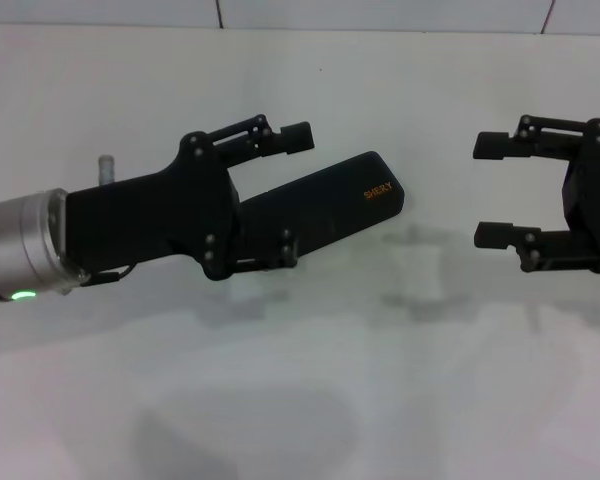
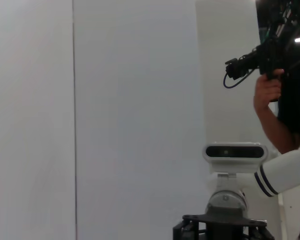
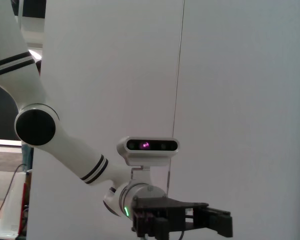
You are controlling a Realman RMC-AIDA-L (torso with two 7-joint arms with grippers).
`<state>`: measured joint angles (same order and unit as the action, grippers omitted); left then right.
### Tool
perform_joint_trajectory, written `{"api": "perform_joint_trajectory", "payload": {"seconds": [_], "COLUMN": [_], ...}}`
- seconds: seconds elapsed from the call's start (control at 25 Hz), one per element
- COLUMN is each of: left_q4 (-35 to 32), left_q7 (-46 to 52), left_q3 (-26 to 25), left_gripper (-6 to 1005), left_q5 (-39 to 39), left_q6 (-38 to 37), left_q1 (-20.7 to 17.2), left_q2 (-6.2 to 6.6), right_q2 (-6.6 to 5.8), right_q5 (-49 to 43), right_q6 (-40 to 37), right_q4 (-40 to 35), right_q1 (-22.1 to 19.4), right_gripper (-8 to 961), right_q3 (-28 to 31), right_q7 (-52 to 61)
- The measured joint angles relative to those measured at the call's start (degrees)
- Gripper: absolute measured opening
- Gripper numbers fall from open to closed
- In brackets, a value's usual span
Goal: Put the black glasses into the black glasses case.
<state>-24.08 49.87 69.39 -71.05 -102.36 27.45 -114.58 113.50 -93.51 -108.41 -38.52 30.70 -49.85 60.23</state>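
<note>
head view: both released, left hand (image 1: 292,195) overlaps closed black glasses case (image 1: 325,205), right hand (image 1: 500,190) beside.

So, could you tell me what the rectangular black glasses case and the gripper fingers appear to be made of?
The rectangular black glasses case looks like hard matte plastic or leatherette: an even dull surface with an orange printed logo. The left gripper and right gripper have fingers that look like matte black plastic or coated metal, with visible pivot screws.
</note>
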Motion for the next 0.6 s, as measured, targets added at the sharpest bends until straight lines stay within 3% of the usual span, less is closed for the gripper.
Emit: {"api": "perform_joint_trajectory", "payload": {"seconds": [0.28,0.6], "left_q4": [0.0,0.0], "left_q7": [-0.8,-1.5], "left_q3": [0.0,0.1], "left_gripper": [795,795], "left_q5": [-1.0,-3.0], "left_q6": [0.0,-0.3], "left_q1": [-0.1,-0.7], "left_q2": [-0.55,-0.01], "right_q2": [1.11,1.80], "right_q5": [-0.7,-1.3], "right_q6": [2.2,7.3], "right_q4": [2.1,3.8], "right_q1": [0.2,1.0], "right_gripper": [732,732], "right_q3": [0.0,-0.2], "right_q7": [-5.0,-7.4]}}
